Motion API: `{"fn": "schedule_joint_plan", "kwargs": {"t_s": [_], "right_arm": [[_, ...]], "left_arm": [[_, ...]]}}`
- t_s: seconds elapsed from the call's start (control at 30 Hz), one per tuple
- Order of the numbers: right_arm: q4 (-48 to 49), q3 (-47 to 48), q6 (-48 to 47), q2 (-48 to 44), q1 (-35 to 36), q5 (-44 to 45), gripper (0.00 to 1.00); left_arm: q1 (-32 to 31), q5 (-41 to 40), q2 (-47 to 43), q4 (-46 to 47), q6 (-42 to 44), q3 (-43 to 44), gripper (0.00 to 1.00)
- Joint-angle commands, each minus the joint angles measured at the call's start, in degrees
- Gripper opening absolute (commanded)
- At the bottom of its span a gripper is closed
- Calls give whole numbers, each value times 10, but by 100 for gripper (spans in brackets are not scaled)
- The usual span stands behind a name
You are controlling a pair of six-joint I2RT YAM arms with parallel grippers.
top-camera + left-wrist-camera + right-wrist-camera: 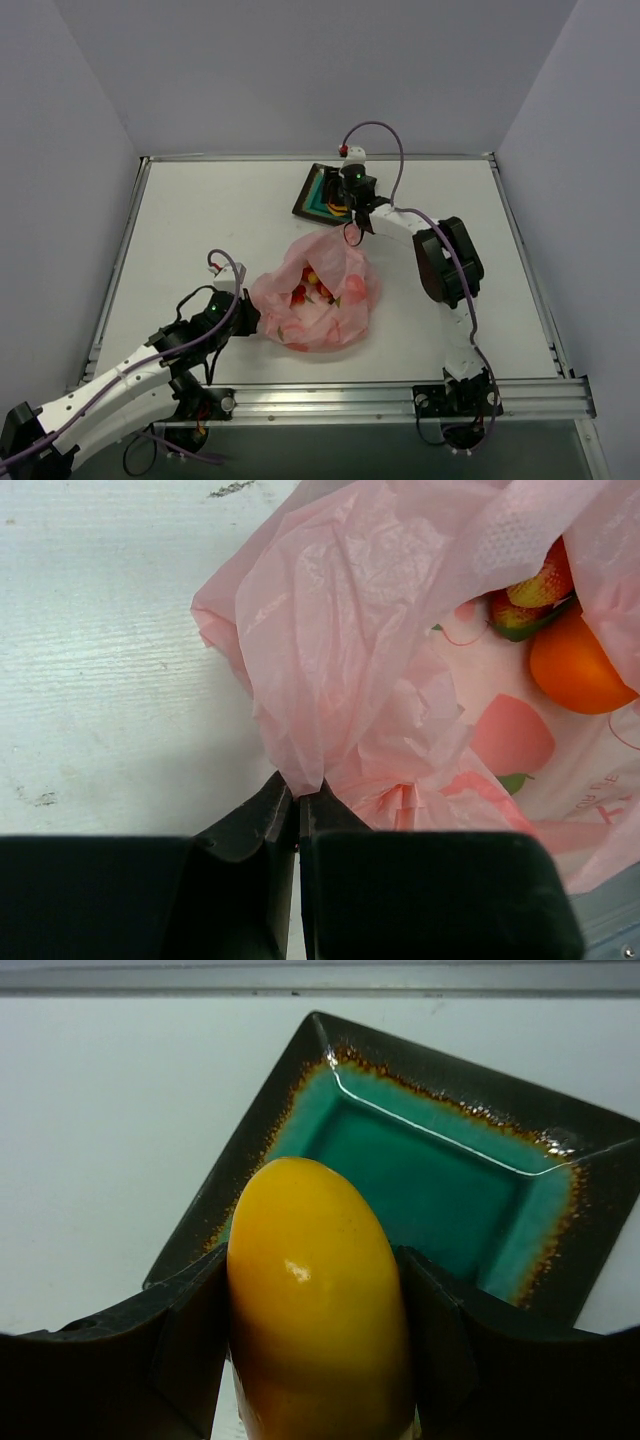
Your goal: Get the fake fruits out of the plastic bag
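Observation:
The pink plastic bag [320,295] lies mid-table with its mouth open; red and yellow fruits [312,288] show inside. In the left wrist view an orange [575,665] and a red piece with a green leaf [530,598] lie in the bag [350,660]. My left gripper [298,798] is shut on a fold of the bag at its left edge [252,312]. My right gripper [312,1290] is shut on the yellow-orange mango [310,1300] and holds it over the near edge of the teal plate [430,1175], at the back of the table [352,195].
The square dark-rimmed teal plate [322,193] sits at the back centre and shows no fruit on it in the right wrist view. A metal rail [400,400] runs along the table's near edge. Grey walls enclose the table.

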Motion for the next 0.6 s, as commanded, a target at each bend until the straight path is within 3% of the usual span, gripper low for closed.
{"fn": "schedule_joint_plan", "kwargs": {"t_s": [0.0, 0.07, 0.17, 0.2, 0.33, 0.43, 0.57], "right_arm": [[46, 54, -2, 30, -6, -13, 26], [46, 71, -4, 53, -11, -10, 29], [32, 90, 8, 75, -21, -7, 42], [31, 90, 12, 75, -24, -7, 55], [23, 81, 17, 47, -34, 9, 83], [4, 78, 9, 8, -38, 10, 93], [-24, 54, 3, -68, -37, -5, 92]], "left_arm": [[-2, -15, 8, -5, -2, 47, 2], [-1, -18, 11, -7, 0, 47, 2], [-1, -18, 10, -3, -1, 48, 2], [-1, -18, 9, -2, 0, 47, 2], [-1, -12, 10, 14, 4, 43, 2], [-2, -8, 16, 28, 9, 43, 2], [-1, -3, 8, 45, 15, 32, 2]]}}
